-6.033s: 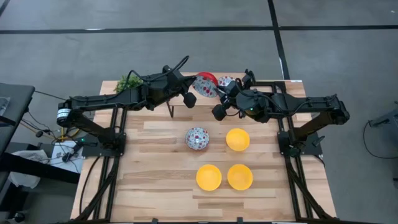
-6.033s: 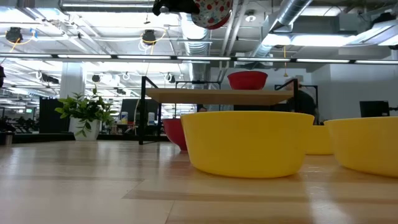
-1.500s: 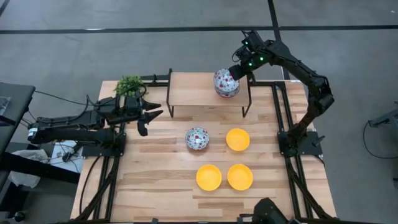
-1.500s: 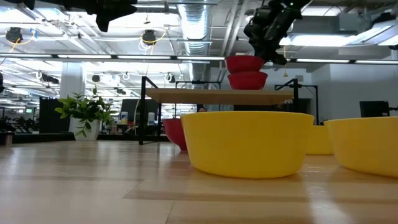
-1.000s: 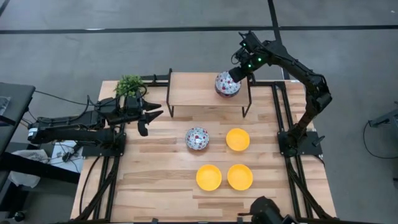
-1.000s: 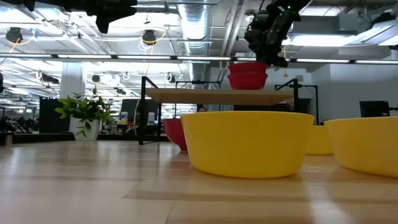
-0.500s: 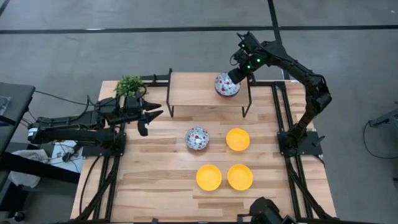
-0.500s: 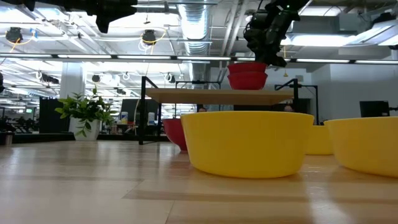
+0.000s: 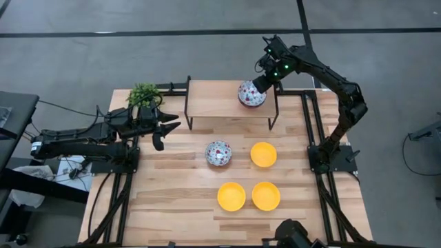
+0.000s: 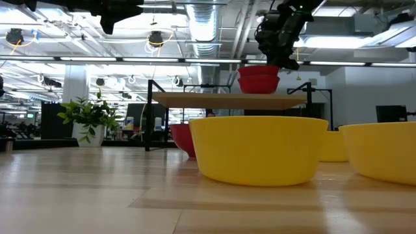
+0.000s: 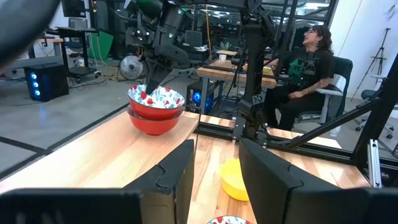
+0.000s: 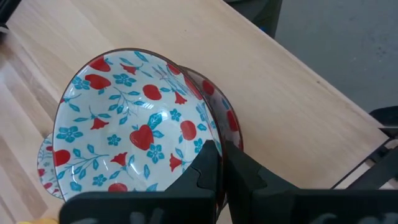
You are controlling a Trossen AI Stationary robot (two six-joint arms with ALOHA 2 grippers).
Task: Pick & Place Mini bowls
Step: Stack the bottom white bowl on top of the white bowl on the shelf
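My left gripper (image 9: 167,131) hangs over the table's left side, arm stretched flat, fingers apart, empty. My right arm arches high over the shelf (image 9: 213,100); right gripper (image 9: 260,83) pinched on the top floral bowl's (image 9: 251,95) rim, stacked there.

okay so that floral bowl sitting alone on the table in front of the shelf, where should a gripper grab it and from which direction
Take the floral bowl by its rim, coming straight down from above. It sits upright and open side up, so one finger can go inside the wall and one outside. The rim side facing the left gripper looks freest; a yellow bowl stands on the other side.
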